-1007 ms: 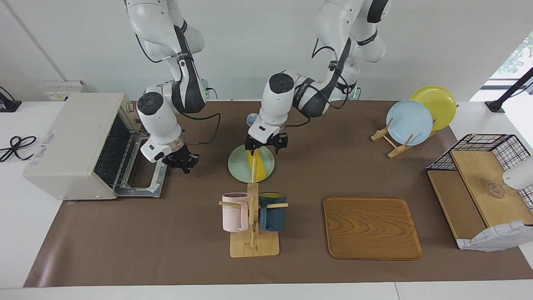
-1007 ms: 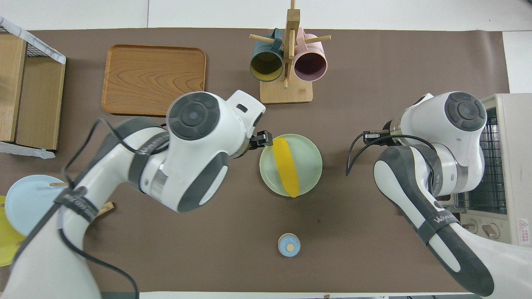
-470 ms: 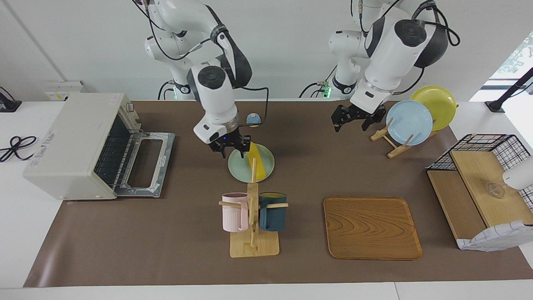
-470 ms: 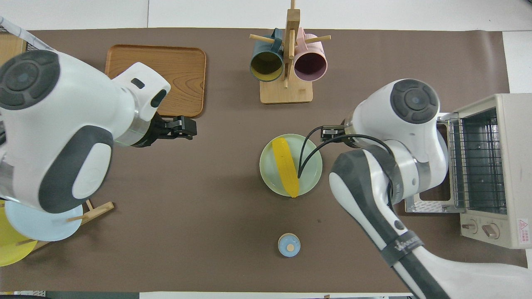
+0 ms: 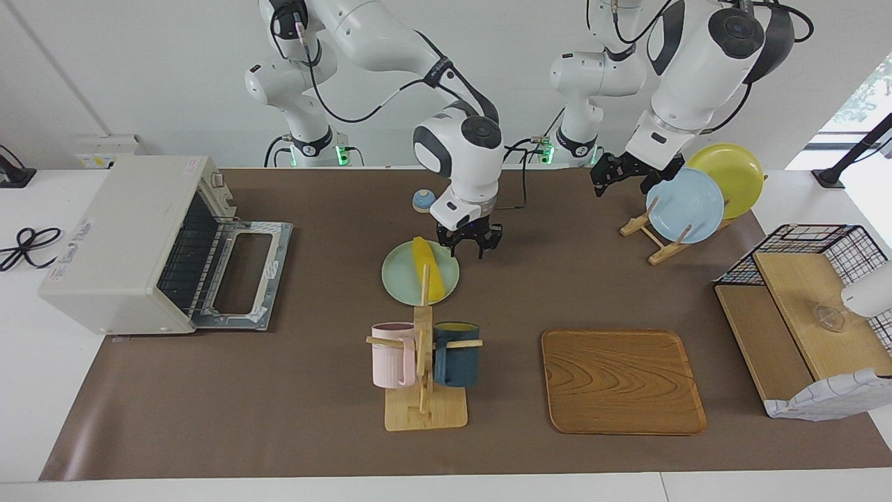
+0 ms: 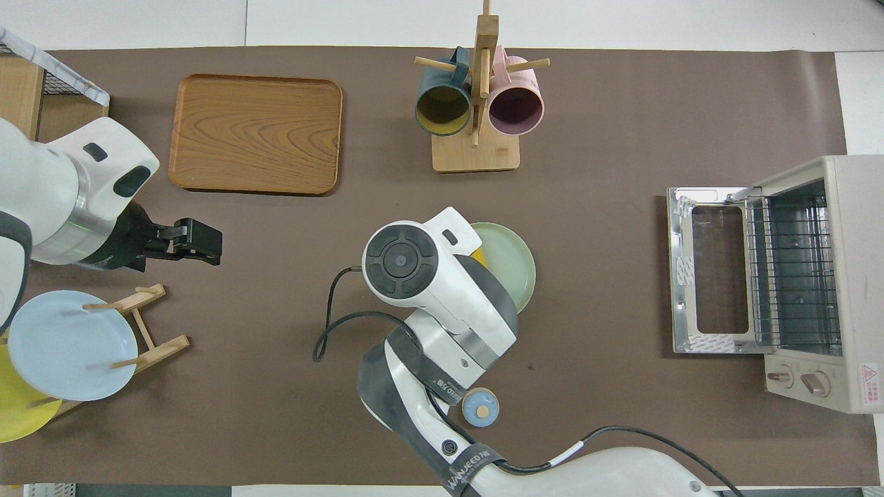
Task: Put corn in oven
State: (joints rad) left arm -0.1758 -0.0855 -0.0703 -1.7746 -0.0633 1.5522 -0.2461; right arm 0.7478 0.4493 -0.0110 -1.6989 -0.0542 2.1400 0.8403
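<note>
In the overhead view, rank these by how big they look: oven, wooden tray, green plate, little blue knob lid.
Largest to smallest, as seen from overhead:
1. oven, with its open door
2. wooden tray
3. green plate, partly covered by the right arm
4. blue knob lid
The order is plain; no two look alike.

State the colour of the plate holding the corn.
Pale green plate; the facing view shows it best.

Bright, even light (soft shadows)

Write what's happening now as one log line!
corn: on green plate | oven: door open | right gripper: beside plate, empty | left gripper: waiting, open
</note>
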